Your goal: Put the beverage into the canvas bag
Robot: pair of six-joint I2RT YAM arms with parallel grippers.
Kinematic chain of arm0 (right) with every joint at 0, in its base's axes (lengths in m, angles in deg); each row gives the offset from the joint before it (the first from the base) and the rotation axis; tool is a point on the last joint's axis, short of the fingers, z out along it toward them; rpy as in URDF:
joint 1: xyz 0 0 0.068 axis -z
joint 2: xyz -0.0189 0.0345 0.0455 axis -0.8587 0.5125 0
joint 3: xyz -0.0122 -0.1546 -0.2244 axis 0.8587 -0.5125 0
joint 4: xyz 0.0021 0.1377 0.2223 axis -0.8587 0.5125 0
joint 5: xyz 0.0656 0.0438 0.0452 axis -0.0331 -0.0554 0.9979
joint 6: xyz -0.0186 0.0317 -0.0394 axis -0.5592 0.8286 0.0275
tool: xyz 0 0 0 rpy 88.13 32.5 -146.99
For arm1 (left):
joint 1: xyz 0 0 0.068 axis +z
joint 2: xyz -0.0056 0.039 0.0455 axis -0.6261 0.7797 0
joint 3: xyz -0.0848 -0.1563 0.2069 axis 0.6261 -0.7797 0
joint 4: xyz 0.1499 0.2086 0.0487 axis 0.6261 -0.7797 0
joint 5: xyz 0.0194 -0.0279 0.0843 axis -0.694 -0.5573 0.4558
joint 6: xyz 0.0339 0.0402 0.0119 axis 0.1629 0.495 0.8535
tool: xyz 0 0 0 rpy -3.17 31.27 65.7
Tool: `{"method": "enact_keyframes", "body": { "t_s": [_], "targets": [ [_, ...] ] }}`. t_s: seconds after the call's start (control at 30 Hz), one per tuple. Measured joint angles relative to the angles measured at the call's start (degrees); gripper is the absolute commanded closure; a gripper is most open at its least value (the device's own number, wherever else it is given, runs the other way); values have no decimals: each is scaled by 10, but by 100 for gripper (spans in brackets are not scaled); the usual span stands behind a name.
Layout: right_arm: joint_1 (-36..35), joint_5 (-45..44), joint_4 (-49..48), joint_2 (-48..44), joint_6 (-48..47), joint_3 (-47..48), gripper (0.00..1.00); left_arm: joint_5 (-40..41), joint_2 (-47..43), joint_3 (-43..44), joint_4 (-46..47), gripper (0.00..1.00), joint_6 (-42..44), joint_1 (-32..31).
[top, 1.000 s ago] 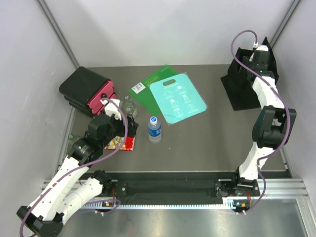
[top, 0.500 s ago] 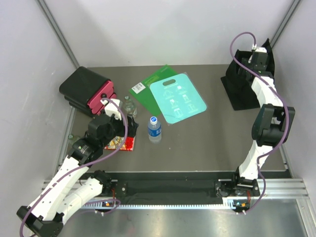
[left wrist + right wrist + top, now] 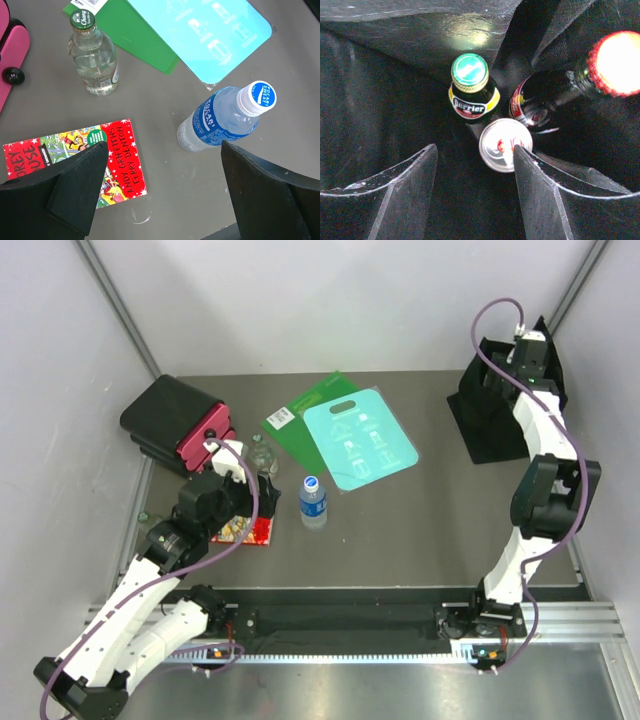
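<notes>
The black canvas bag (image 3: 488, 430) stands at the far right of the table. My right gripper (image 3: 528, 352) hangs over its mouth, open, with nothing between its fingers (image 3: 475, 147). Inside the bag (image 3: 375, 100) stand a green Perrier bottle (image 3: 470, 92), a dark bottle with a red cap (image 3: 555, 97) and a silver can (image 3: 501, 145), whose edge is covered by my right finger. My left gripper (image 3: 162, 150) is wide open well above the table, between a red book (image 3: 75, 160) and a blue-labelled Pocari Sweat bottle (image 3: 220, 117) that stands upright (image 3: 313, 502).
A clear glass bottle with a green cap (image 3: 95, 60) stands behind the book (image 3: 245, 530). A cyan board (image 3: 360, 440) lies over a green sheet (image 3: 300, 415) mid-table. A black hard case with a red edge (image 3: 175, 425) sits at the far left.
My right gripper's jaws have spread wider over the bag, and its wrist has shifted slightly. The left arm has not moved.
</notes>
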Motion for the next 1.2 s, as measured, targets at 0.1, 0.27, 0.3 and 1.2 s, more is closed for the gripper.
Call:
{"method": "enact_keyframes", "body": {
  "t_s": [0.1, 0.27, 0.3, 1.2],
  "targets": [
    [0, 0, 24, -11, 4, 13, 38, 0, 0, 0, 0, 2, 0, 0],
    [0, 5, 77, -44, 10, 42, 38, 0, 0, 0, 0, 2, 0, 0],
    [0, 8, 86, -55, 11, 47, 38, 0, 0, 0, 0, 2, 0, 0],
    [-383, 89, 34, -466, 75, -238, 40, 26, -55, 0, -26, 1, -16, 0]
  ]
}}
